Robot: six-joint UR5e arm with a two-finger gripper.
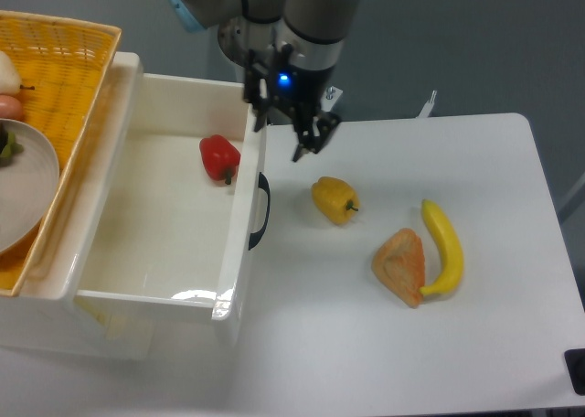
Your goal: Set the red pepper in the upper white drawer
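A yellow basket (64, 60) is sitting at the left. The red pepper (219, 156) is lying inside the upper white drawer (137, 243), by its right wall. The gripper (283, 135) is hanging spread open and empty above the table (512, 344), near a yellow pepper (335, 199).

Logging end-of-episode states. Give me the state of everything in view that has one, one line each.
red pepper: lying inside the drawer, by its right wall, not held
upper white drawer: pulled open
tool: open, empty, over the table just right of the drawer
yellow pepper: loose on the table
banana: on the table, touching the bread piece
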